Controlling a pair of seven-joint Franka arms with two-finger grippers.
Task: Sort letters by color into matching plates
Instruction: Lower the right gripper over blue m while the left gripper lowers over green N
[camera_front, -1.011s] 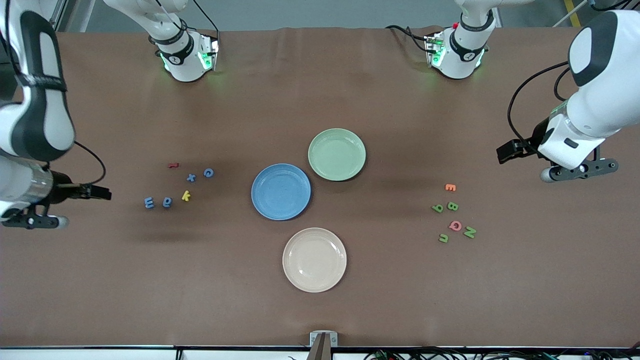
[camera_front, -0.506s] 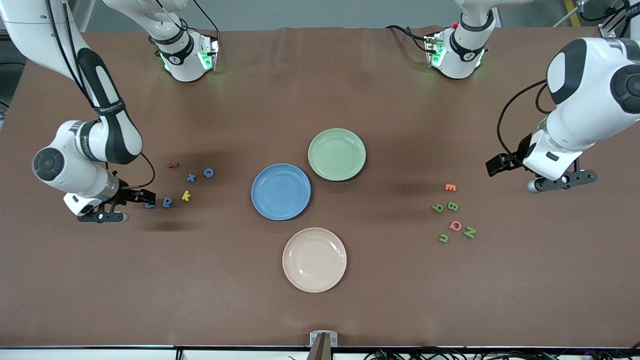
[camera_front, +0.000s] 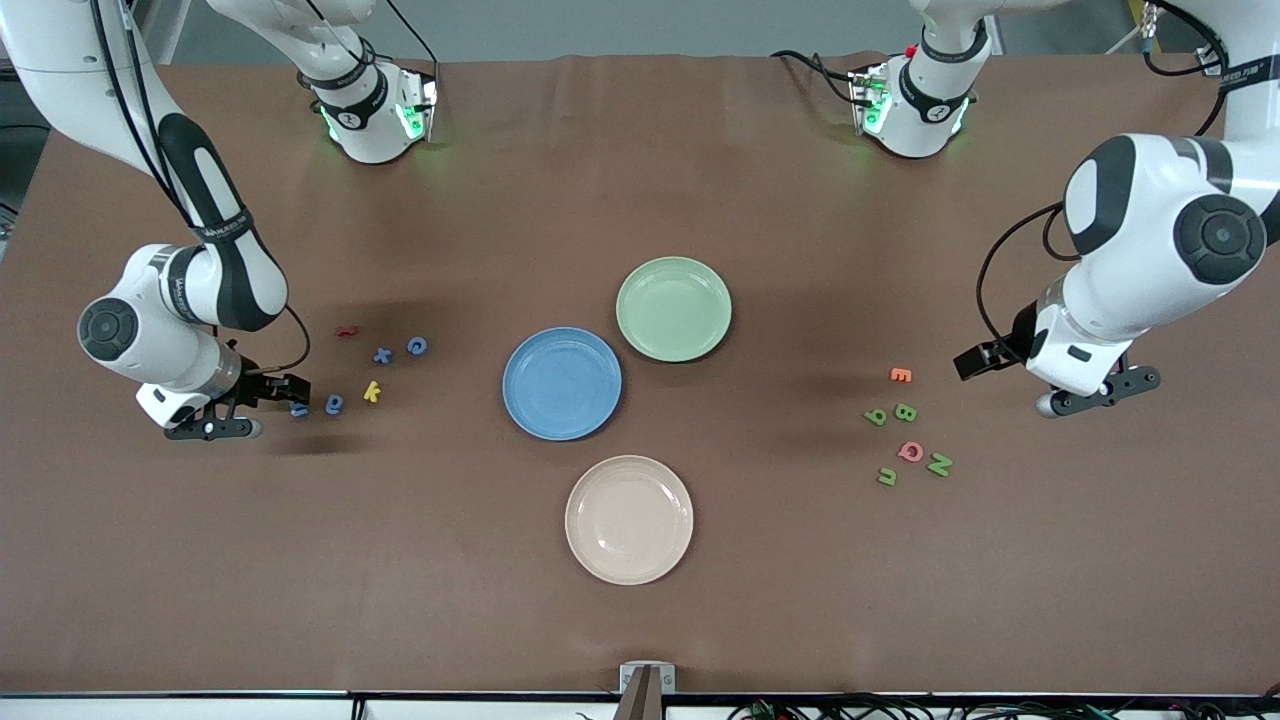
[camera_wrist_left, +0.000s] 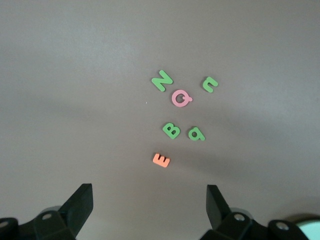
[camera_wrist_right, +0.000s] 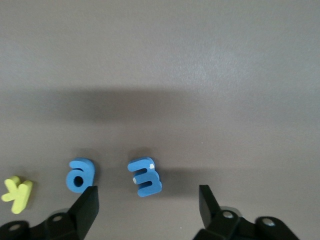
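My right gripper (camera_front: 268, 392) has dropped from the table's edge to straddle the blue E (camera_wrist_right: 145, 176), fingers spread on either side, not yet pinching; the first blue pick looks imminent. My left gripper (camera_front: 1050, 385), jaws wide, has drifted in above bare table near the green letters (camera_wrist_left: 171, 130). The blue plate (camera_front: 520, 400) and green plate (camera_front: 640, 335) sit empty mid-table. A blue a (camera_wrist_right: 80, 175) just beside the E could get nudged.

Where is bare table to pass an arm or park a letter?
Bare: the brown table between the robot bases and the green plate, and the strip nearer the camera than the cream plate. Crowded: the blue letters under the right gripper and the green letters.
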